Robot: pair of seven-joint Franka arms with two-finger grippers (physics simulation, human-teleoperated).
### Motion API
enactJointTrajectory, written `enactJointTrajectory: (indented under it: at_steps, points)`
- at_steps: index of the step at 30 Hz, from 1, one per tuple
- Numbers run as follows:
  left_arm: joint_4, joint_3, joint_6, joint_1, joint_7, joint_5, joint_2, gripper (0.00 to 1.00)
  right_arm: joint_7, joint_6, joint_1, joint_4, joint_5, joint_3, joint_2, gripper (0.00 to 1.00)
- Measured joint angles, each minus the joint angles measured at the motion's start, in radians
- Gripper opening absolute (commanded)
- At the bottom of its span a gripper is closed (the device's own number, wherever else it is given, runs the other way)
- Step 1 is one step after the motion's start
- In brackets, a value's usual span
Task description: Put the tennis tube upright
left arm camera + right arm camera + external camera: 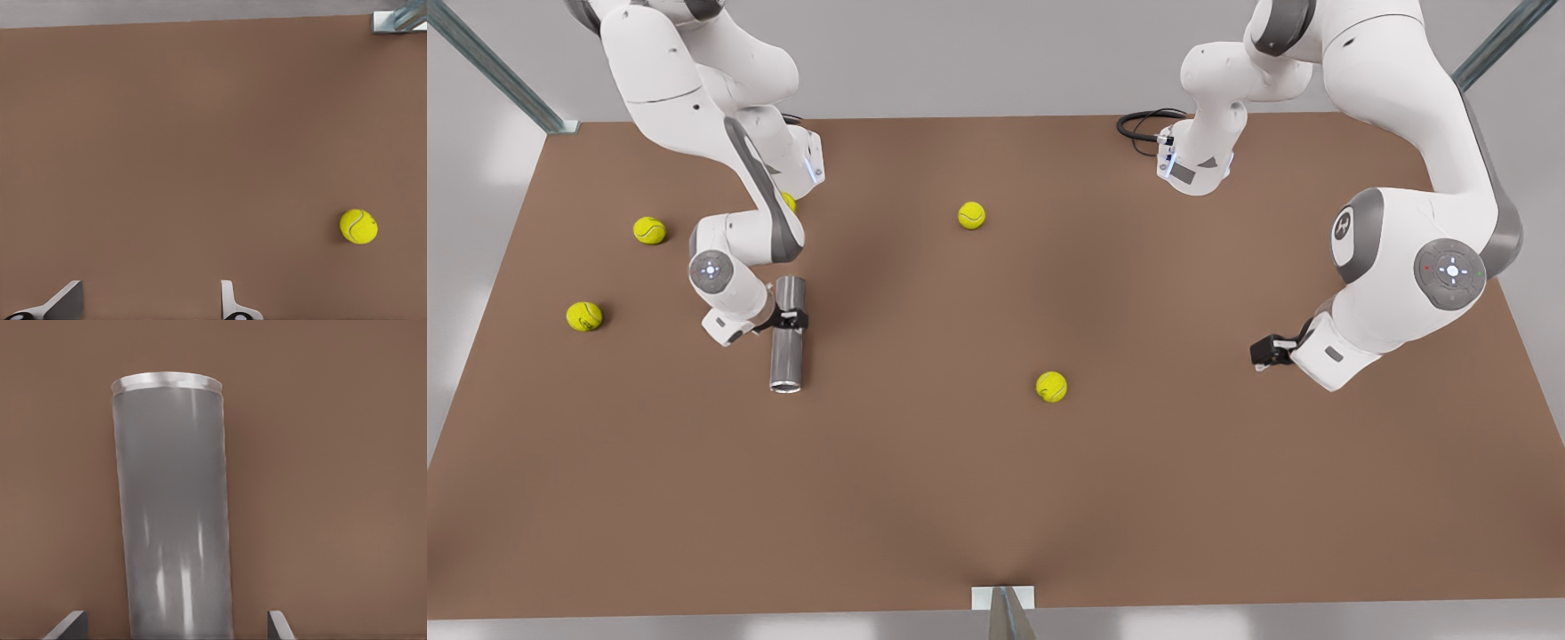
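Soft, even light falls from overhead across the brown worktop (978, 498), with a broad dim patch near the centre and lower middle of the front view and faint shadows pooled beside each tennis ball (1051, 387). In the right wrist view the tennis tube (175, 520) carries pale vertical streaks of glare and a bright rim. Edges look slightly smeared throughout.

The tennis tube (787, 336), a slim grey metallic cylinder with a bright rim at its open end, lies flat on the brown counter (996, 498), well to the front view's left of the counter's middle.
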Motion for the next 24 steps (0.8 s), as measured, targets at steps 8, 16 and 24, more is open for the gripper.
enactJointTrajectory:
  at_steps: [8, 16, 24]
  points:
    - [0.0, 0.002, 0.01, 0.001, -0.001, 0.001, 0.004, 1.0, -0.007, 0.018, 0.004, 0.009, 0.0, 0.0, 0.089, 1.0]
    - [0.0, 0.003, 0.01, 0.0, -0.002, 0.004, 0.005, 1.0, -0.013, 0.022, 0.004, 0.017, -0.001, 0.0, 0.124, 1.0]
    - [0.0, 0.003, 0.01, 0.0, -0.004, 0.004, 0.006, 1.0, -0.017, 0.016, 0.005, 0.025, -0.001, 0.003, 0.14, 1.0]
